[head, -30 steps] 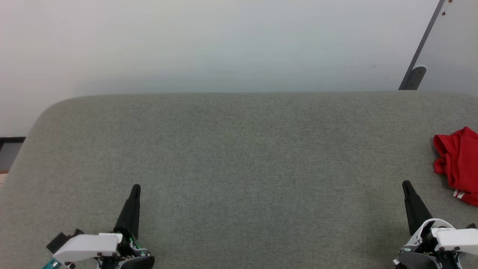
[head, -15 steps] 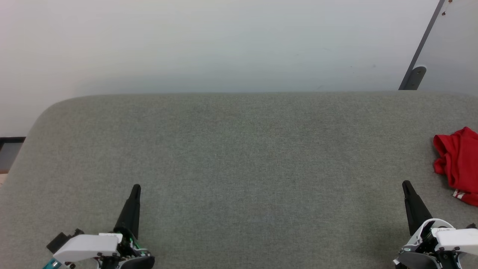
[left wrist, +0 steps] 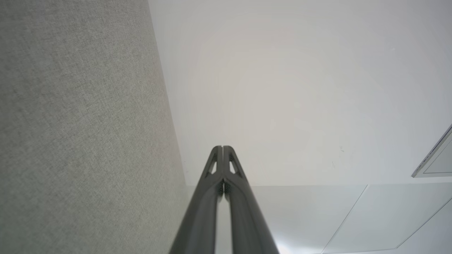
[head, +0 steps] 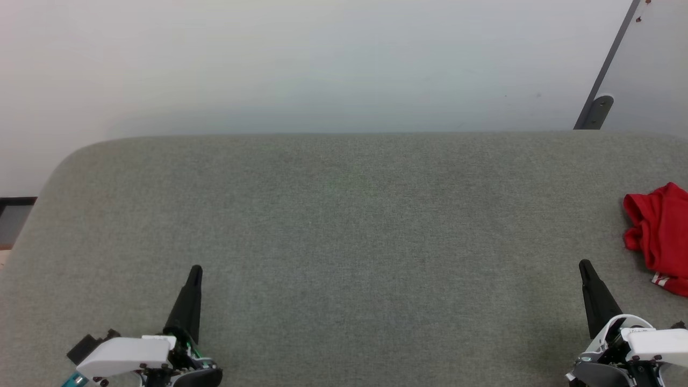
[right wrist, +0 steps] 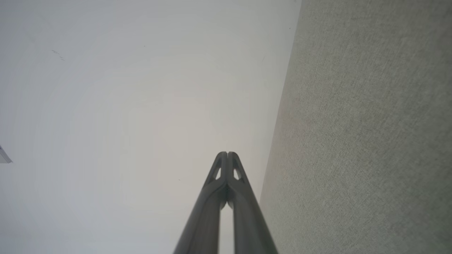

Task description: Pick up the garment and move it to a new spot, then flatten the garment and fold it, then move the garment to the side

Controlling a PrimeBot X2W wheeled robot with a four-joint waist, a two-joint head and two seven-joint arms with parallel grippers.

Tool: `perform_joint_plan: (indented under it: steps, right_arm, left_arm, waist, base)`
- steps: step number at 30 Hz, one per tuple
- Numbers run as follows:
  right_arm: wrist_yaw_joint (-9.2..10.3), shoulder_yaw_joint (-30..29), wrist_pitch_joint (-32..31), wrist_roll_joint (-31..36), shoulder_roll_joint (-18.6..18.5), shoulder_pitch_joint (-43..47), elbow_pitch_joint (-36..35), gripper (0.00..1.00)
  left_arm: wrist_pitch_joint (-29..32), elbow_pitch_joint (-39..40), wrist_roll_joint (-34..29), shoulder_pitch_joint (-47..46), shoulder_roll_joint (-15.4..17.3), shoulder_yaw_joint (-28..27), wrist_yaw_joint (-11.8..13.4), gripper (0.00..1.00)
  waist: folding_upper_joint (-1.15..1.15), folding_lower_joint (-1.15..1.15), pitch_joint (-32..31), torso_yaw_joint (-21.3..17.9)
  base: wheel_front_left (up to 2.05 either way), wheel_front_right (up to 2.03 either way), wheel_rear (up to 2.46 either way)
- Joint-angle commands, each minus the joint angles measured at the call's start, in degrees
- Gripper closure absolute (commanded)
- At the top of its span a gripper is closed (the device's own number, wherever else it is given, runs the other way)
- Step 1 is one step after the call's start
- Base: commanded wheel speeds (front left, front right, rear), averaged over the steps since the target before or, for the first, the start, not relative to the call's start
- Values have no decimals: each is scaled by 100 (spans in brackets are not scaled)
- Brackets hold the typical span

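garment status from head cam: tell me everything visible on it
The garment is red cloth, soft-looking, bunched into a crumpled heap with deep folds, not flattened. A bit of red-and-white striped trim peeks out at its lower edge. It lies on the grey fabric surface at the far right of the head view, which cuts off its right part, so its full shape and any print cannot be told. Only the surface touches it; the right gripper, shut, sits apart to its left, nearer the robot.

Red garment (head: 660, 231), red-white striped trim (head: 661, 280), grey woven surface (head: 344, 226), white wall (head: 322, 64)
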State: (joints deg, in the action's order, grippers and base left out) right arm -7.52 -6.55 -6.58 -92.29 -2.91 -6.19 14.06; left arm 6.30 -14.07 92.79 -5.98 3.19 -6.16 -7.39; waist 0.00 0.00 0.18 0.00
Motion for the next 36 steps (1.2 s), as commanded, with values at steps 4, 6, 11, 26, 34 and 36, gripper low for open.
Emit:
perform_joint_plan:
  steps: [4, 6, 11, 26, 34, 36]
  right_arm:
    - [6, -1, -13, -22, 17, -20, 1, 100]
    - [6, -1, -13, -22, 17, -20, 1, 100]
    - [6, -1, -13, -22, 17, -20, 1, 100]
    - [6, 0, -12, -23, 17, -20, 0, 100]
    - [6, 0, -12, -23, 17, -20, 0, 100]
    - [6, 0, -12, -23, 17, -20, 0, 100]
  left_arm:
    - [14, -6, -20, -57, -13, -12, -18, 100]
    - [13, -6, -22, -58, -14, -15, -18, 100]
    - [15, -7, -21, -58, -16, -18, -18, 100]
    - [24, -7, -30, -59, -20, -24, -18, 100]
    - [28, -6, -35, -59, -22, -27, -18, 100]
    - [28, -6, -36, -59, -22, -29, -18, 100]
  waist:
    - [0, 0, 0, 0]
    - [0, 0, 0, 0]
    - [0, 0, 0, 0]
    - [0, 0, 0, 0]
    - [0, 0, 0, 0]
    - [0, 0, 0, 0]
  base:
    - [0, 0, 0]
    - [0, 0, 0]
    - [0, 0, 0]
    - [0, 0, 0]
    - [0, 0, 0]
    - [0, 0, 0]
